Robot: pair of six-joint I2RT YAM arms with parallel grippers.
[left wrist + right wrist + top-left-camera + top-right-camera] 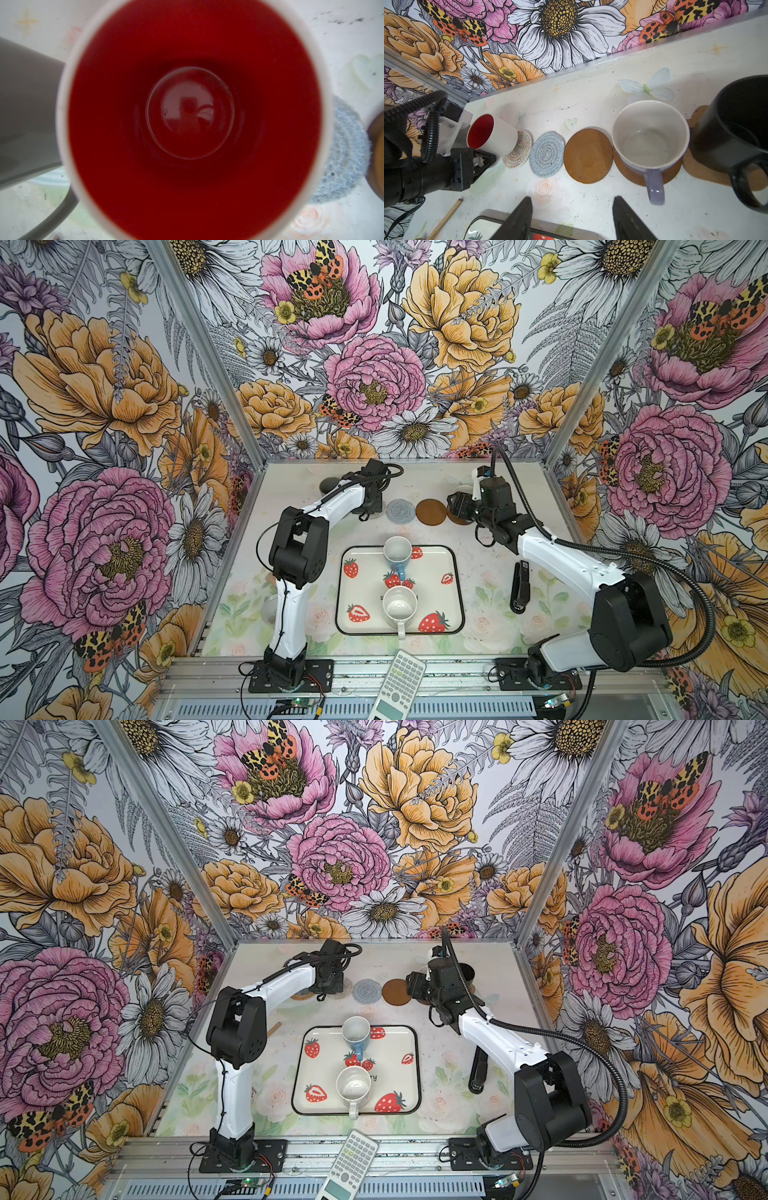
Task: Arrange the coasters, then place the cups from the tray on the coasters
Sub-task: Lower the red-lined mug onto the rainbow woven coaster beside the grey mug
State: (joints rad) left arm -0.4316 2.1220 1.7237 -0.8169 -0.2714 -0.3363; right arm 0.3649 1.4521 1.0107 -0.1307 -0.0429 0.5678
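My left gripper (481, 161) is shut on the white cup with a red inside (492, 135), holding it at the whitish crochet coaster (519, 151); the left wrist view looks straight down into the red inside (191, 112). A tall grey cup (27, 114) stands beside it. Along the row lie the blue-grey coaster (547, 153), a bare brown disc (588, 155), the lavender cup (650, 137) on a brown disc, and the black cup (733, 124) on the paw coaster (708, 172). My right gripper (573, 199) hangs open and empty over the coaster row, behind the tray (436, 601), which holds the light blue cup (397, 553) and the speckled cup (400, 605).
A calculator (401, 680) lies over the table's front edge. A black stapler-like object (519, 589) sits right of the tray under my right arm. A thin wooden stick (446, 218) lies left of the tray. The flowered back wall stands close behind the coaster row.
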